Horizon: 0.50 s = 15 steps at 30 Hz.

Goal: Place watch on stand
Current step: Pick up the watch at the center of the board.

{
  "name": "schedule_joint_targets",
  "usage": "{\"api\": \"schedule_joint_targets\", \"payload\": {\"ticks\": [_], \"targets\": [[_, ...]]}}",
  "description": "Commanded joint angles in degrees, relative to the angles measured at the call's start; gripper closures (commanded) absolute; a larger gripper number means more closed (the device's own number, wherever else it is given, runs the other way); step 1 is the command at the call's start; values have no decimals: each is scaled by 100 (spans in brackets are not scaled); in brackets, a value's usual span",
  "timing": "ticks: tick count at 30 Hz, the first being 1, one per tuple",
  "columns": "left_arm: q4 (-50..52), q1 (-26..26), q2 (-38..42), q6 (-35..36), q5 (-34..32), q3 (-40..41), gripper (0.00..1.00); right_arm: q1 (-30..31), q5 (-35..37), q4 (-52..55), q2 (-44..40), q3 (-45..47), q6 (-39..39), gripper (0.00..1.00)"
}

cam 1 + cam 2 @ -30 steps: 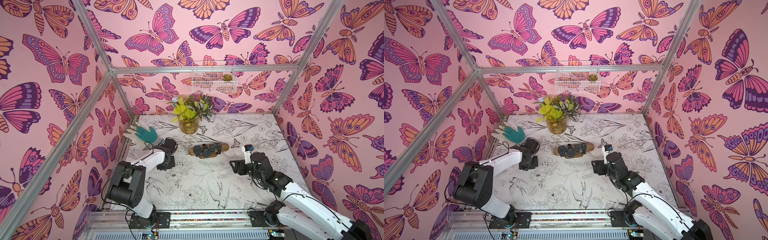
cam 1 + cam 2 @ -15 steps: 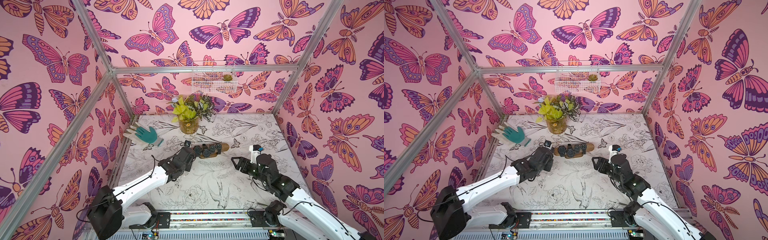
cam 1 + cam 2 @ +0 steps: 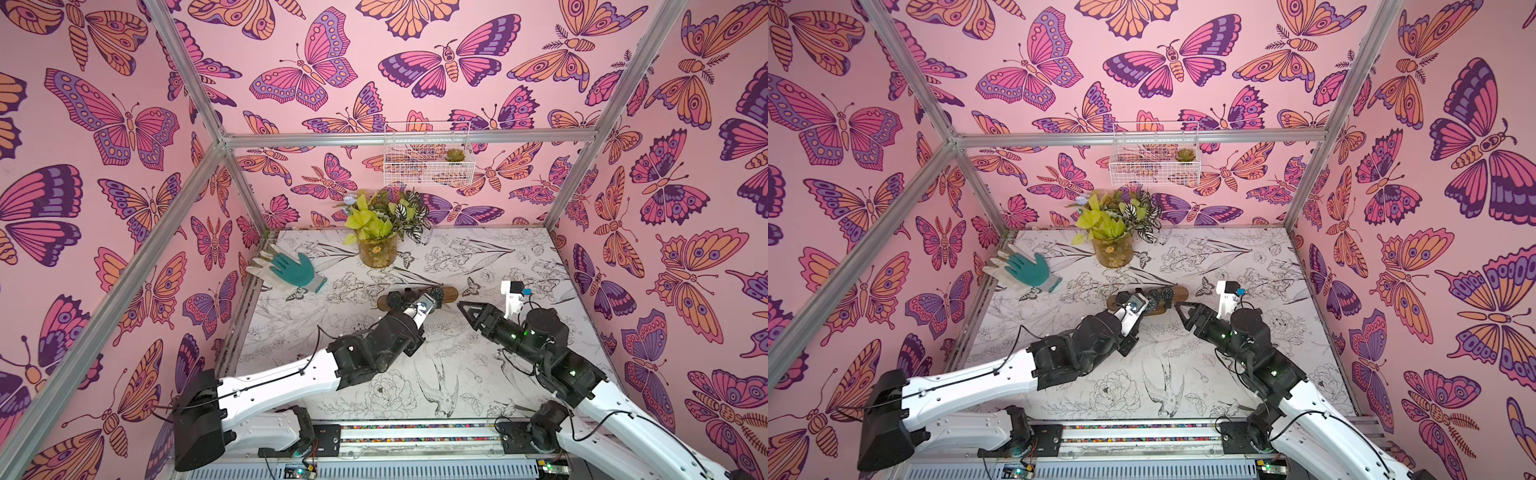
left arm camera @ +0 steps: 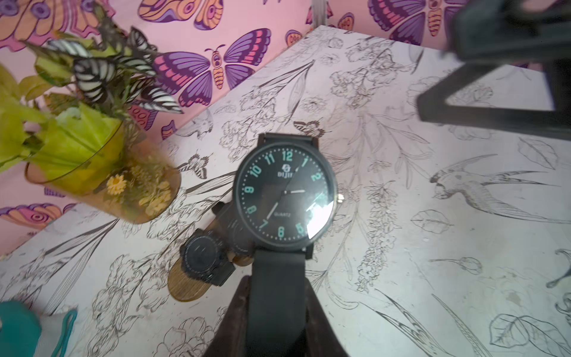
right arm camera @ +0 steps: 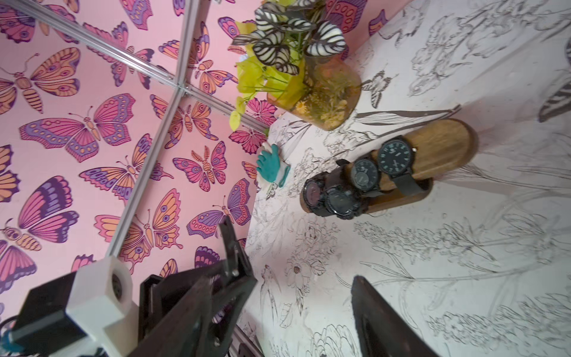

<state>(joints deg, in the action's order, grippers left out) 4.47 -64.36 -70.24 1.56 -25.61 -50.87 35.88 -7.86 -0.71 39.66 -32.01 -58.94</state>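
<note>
As seen in both top views, got the left pincer (image 3: 424,303) clenched on the watch (image 3: 1133,308), hanging high above the stand (image 3: 451,293), well clear of the dark watches (image 3: 394,297) ringing its bar. Finding the stand crosswise mid-worktop (image 3: 478,374), near of the plant jar (image 3: 377,252) and right of the glove (image 3: 296,271). And the right pincer (image 3: 466,311): released, empty, tips aimed at the stand's right end from close by.

Over to the left wrist view: staring straight at the watch (image 4: 284,193), black dial, teal numerals, with its black strap (image 4: 278,296) pinched between the two fingers (image 4: 234,315). Catching the stand's rounded end (image 4: 185,286) beneath, one dark watch on it.

Now the right wrist view: jaws spread wide, holding nothing. Beyond them, seeing the stand (image 5: 441,145) with dark watches round its bar, and the glove (image 5: 272,168) farther off by the wall.
</note>
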Motion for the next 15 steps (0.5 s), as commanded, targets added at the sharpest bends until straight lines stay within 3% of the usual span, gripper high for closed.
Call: {"api": "schedule_joint_targets", "payload": {"ticks": [1, 7, 15], "targets": [[-442, -183, -205, 409, 117, -270, 80, 189, -167, -516, 79, -154, -8, 28], [-620, -358, -583, 502, 289, -422, 79, 331, -168, -529, 208, -119, 99, 36], [-650, -409, -676, 498, 413, -485, 79, 358, -344, -500, 359, -187, 315, 66]]}}
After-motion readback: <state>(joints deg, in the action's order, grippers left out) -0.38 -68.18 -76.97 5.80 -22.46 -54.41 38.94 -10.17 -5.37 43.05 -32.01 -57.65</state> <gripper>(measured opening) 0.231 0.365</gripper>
